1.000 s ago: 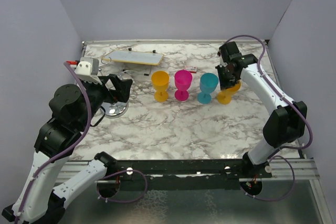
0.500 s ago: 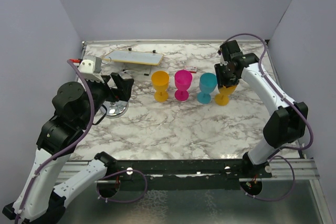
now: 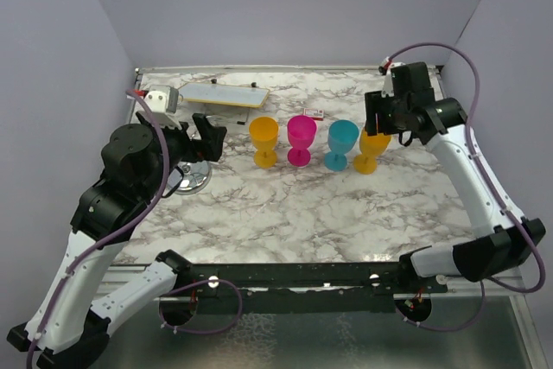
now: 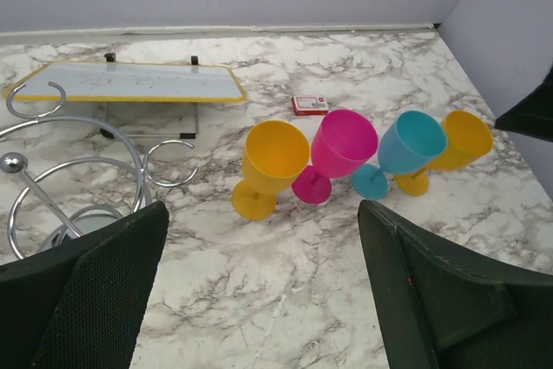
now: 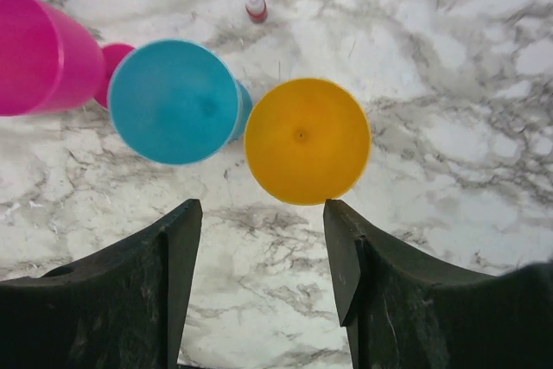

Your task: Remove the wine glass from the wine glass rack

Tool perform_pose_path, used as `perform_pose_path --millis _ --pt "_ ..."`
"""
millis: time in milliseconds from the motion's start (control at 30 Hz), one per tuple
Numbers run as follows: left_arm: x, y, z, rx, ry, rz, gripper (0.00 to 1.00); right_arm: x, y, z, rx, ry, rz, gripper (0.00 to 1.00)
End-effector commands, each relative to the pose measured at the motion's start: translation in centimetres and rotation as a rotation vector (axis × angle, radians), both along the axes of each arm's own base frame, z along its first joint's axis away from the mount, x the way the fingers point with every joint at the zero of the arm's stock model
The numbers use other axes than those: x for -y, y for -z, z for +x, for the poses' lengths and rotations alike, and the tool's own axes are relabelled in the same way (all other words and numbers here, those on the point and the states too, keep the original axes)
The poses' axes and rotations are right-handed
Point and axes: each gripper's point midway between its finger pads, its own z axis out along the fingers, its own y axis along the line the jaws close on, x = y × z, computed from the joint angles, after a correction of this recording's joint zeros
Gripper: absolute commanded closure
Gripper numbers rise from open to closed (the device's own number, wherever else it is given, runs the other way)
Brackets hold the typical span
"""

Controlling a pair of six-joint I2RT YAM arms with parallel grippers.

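Observation:
The chrome wine glass rack (image 3: pixel 192 175) stands at the left; its wire arms (image 4: pixel 82 166) hold no glass. Several plastic wine glasses stand upright in a row on the table: orange (image 3: pixel 263 140), pink (image 3: pixel 301 138), blue (image 3: pixel 342 143) and a second orange (image 3: pixel 372 149). My right gripper (image 3: pixel 384 120) is open and empty, raised above the right orange glass (image 5: pixel 307 139). My left gripper (image 3: pixel 210 137) is open and empty, above the rack and facing the row (image 4: pixel 273 162).
A flat yellow-edged board (image 3: pixel 219 94) lies at the back left. A small red and white item (image 3: pixel 314 113) lies behind the pink glass. Purple walls close the table on three sides.
My right gripper has let go of the right orange glass and risen up and back from it. The glass stands on the table. My left arm has shifted slightly to the right.

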Motion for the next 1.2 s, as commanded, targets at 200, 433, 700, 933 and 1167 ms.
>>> perform_pose_path --millis 200,433,700,933,1167 --pt "-0.3 -2.9 1.6 0.059 -0.069 -0.051 0.06 -2.1 -11.6 -3.3 0.506 -0.255 0.161 0.28" --pt "-1.5 -5.7 1.9 0.135 -0.124 -0.063 0.06 -3.0 -17.4 -9.4 0.831 -0.426 0.246 0.08" --pt "-4.0 -8.9 1.0 0.243 -0.22 -0.086 0.06 -2.3 -21.1 -15.4 1.094 -0.502 0.252 0.04" --pt "-5.7 -10.3 -0.1 0.296 -0.274 -0.122 0.06 0.3 -23.9 -16.3 1.17 -0.339 0.295 0.03" --pt "-6.4 -10.2 -0.3 0.3 -0.302 -0.114 0.06 0.8 -24.1 -15.2 1.143 -0.255 0.341 0.02"
